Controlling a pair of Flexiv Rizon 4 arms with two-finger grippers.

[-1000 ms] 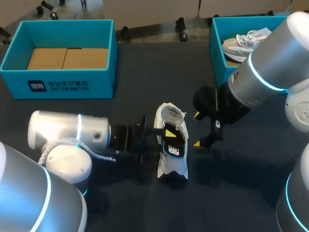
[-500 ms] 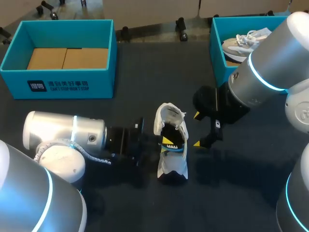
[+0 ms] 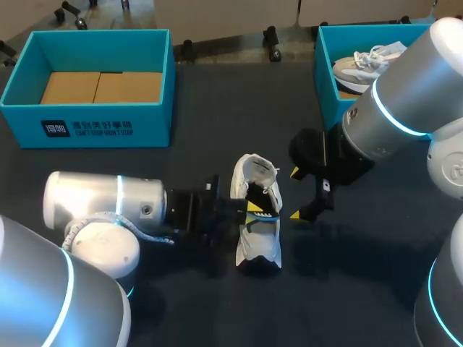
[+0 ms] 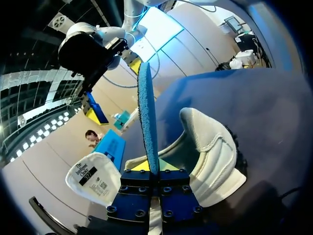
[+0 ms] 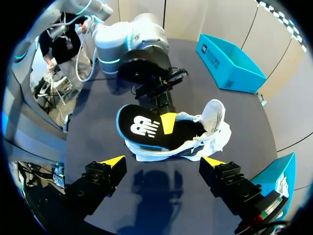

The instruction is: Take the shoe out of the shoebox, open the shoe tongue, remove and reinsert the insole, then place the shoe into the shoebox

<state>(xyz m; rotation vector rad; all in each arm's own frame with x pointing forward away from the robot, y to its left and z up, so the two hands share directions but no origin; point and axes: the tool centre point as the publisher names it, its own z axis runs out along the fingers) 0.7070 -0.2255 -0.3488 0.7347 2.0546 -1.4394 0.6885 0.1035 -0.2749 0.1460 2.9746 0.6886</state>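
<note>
Dark table point(image 3: 347, 289), shoe point(image 3: 259, 251) central, left gripper point(image 3: 252, 210) pinching insole point(image 5: 142, 128)

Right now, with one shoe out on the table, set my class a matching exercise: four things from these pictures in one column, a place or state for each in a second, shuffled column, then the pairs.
Things
1. insole
2. right gripper
3. left shoebox
4. grey sneaker

Places or states
A. open, holding nothing
B. lying in the right shoebox
C. gripped by the left gripper, partly in the white shoe
D. no shoe inside

Pairs: 1-C, 2-A, 3-D, 4-B
</note>
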